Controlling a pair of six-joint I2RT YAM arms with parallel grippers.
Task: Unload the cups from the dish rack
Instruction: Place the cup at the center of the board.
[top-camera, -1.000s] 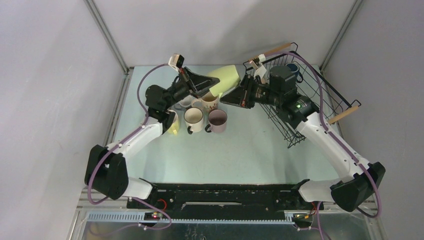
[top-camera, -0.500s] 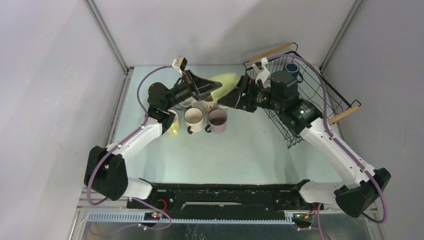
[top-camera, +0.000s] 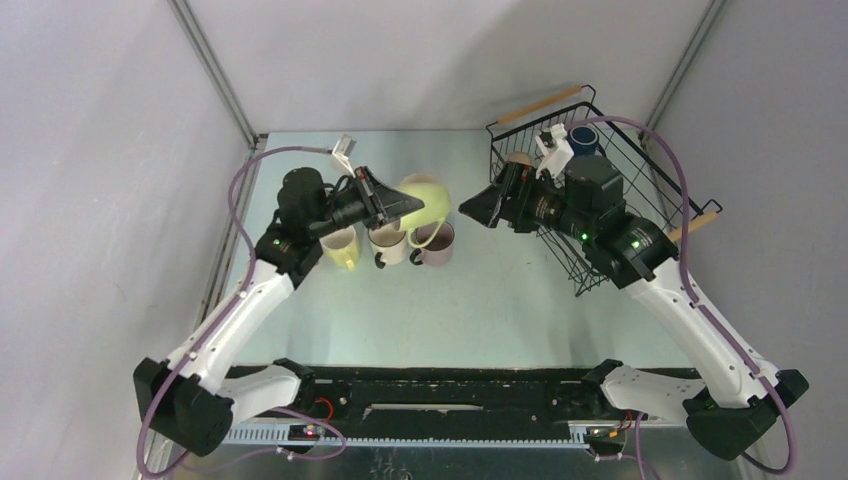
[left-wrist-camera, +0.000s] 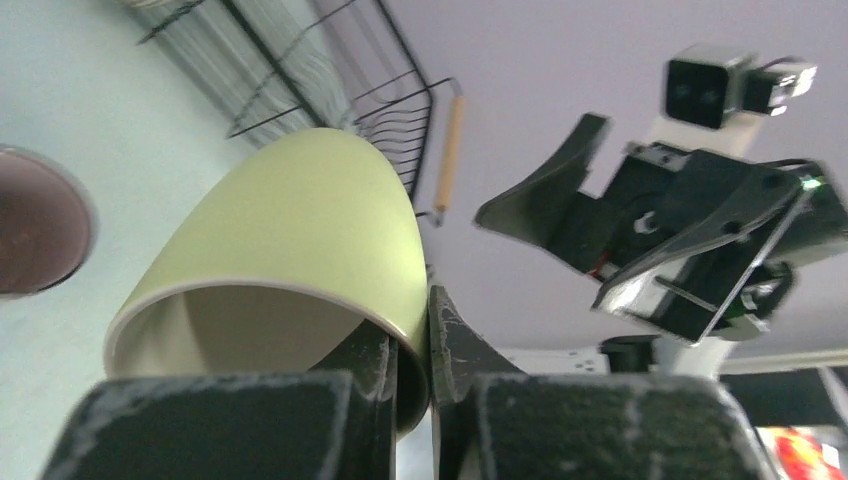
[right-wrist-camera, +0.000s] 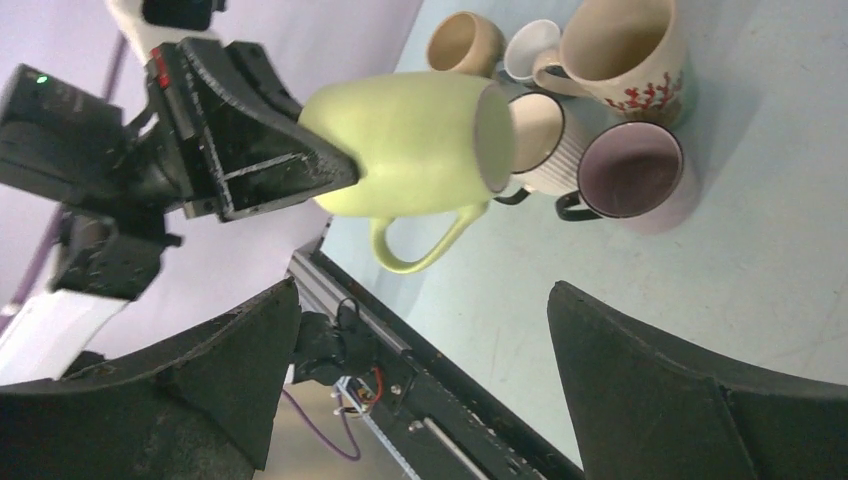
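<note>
Almost unloaded, you've got this

Left claw (top-camera: 402, 206) pinches the yellow-green mug (top-camera: 426, 196), right claw (top-camera: 478, 207) gapes empty; dark blue cup (top-camera: 584, 138) sits in your dish rack (top-camera: 640, 160).

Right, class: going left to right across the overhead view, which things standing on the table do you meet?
yellow mug → cream mug → mauve mug → rack. The held green cup and the cups under it overlap these, so they are left out.
</note>
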